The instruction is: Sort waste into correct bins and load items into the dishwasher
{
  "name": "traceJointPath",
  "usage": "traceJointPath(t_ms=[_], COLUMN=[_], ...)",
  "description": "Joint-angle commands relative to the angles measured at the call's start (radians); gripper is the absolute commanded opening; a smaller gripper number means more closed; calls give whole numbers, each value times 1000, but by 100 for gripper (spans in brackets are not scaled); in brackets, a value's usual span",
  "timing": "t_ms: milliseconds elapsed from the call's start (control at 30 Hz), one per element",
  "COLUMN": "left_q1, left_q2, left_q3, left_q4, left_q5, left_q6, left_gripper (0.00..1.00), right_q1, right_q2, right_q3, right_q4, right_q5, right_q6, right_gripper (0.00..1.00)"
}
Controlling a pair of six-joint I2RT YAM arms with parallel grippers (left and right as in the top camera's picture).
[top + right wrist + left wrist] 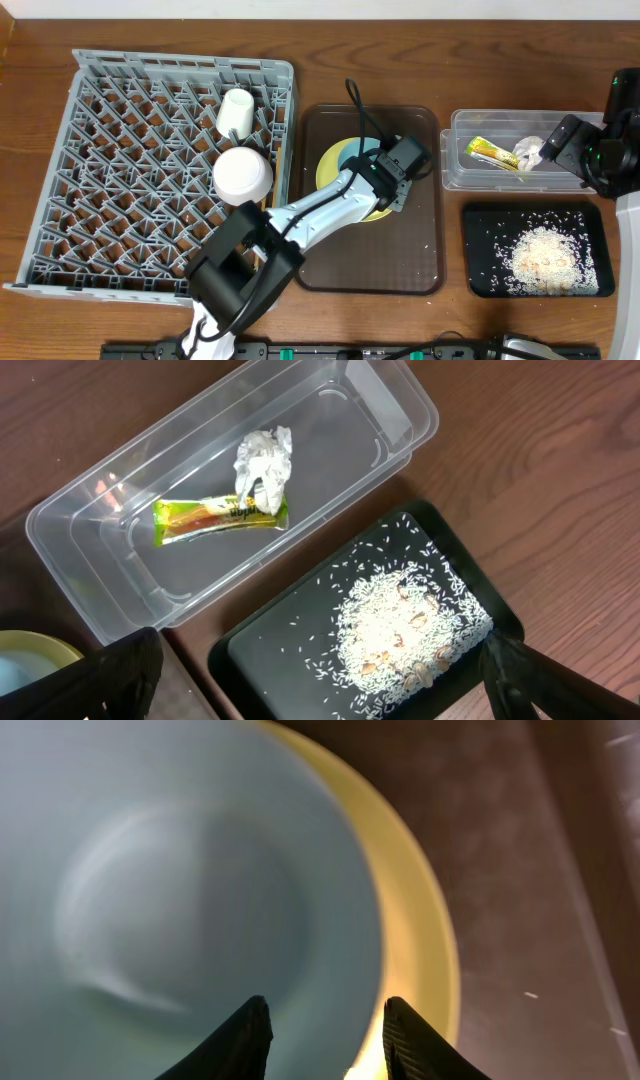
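Grey dish rack (pixel 180 62) part-loaded; left hand (pixel 392 178) at the light blue bowl (pixel 350 155).

Overhead, a white cup (pixel 237 110) and a white bowl (pixel 243 175) are seen inside the rack on the wooden table (pixel 400 60); beside it, on the brown tray (pixel 400 250), the yellow plate (pixel 328 168) carries the blue bowl, with the left hand poised over it. In the left wrist view, the fingertips (pixel 250 1040) are held apart astride the bowl's rim, one inside the bowl, the other over the plate. In the right wrist view, the right hand (pixel 320 660) is spread wide and empty above the clear tub (pixel 405 405), where wrapper (pixel 220 515) and tissue (pixel 265 460) lie, and the black tray (pixel 260 660), strewn with rice (pixel 410 620).
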Motion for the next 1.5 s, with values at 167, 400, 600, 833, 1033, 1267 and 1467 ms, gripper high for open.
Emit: traceJointPath(t_ms=[167,400,600,833,1033,1267,1467], left_q1=[4,3,3,55,175,155,105], left_q2=[15,-4,-145,-420,-559,-520,-410], left_q3=[-6,-5,26,34,34,6,-34], left_q4=[-31,-115,-176,-255,-360,-370,-236], left_q5=[-41,-40,2,187,309,326,326], left_q6=[132,147,143,144,144,144,144], left_gripper=[23,8,8,8,23,80,91], right_q1=[-5,-5,-5,-5,-5,-5,-5], right_q2=[-1,-1,-1,-1,-1,-1,-1], right_q3=[6,6,6,6,6,6,6], right_q4=[-2,-2,-2,-2,-2,-2,-2], right_q5=[7,7,7,7,7,7,7], right_q6=[-7,-7,-6,-7,-7,-7,-7], right_gripper=[99,99,99,99,99,99,99])
